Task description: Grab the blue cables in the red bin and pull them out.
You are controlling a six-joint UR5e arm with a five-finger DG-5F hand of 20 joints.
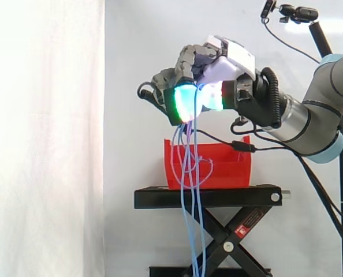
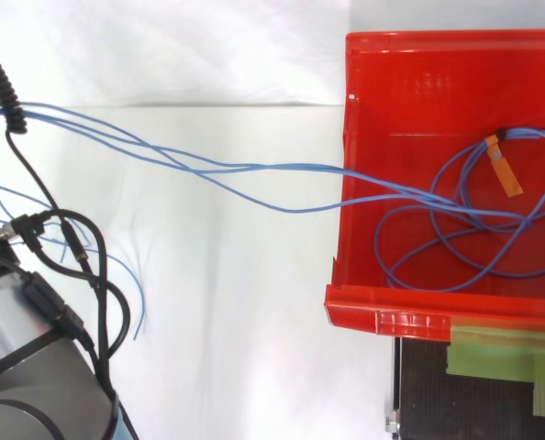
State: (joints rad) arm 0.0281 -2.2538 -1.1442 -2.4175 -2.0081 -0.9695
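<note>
Hand (image 1: 201,62) is raised above the red bin (image 1: 232,167), fingers curled closed around the blue cables (image 1: 189,167); pads (image 1: 186,103) glow green. From the hand the cables drop straight down: some loops run into the bin, other strands hang past the front edge of the black stand (image 1: 206,197). From above, several strands cross from the left edge over the bin's wall; coils lie on the bin floor, one carrying an orange tape tag (image 2: 504,171)

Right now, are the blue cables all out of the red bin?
Partly: loops of blue cables lie inside the red bin; strands hang from the robot hand.
</note>
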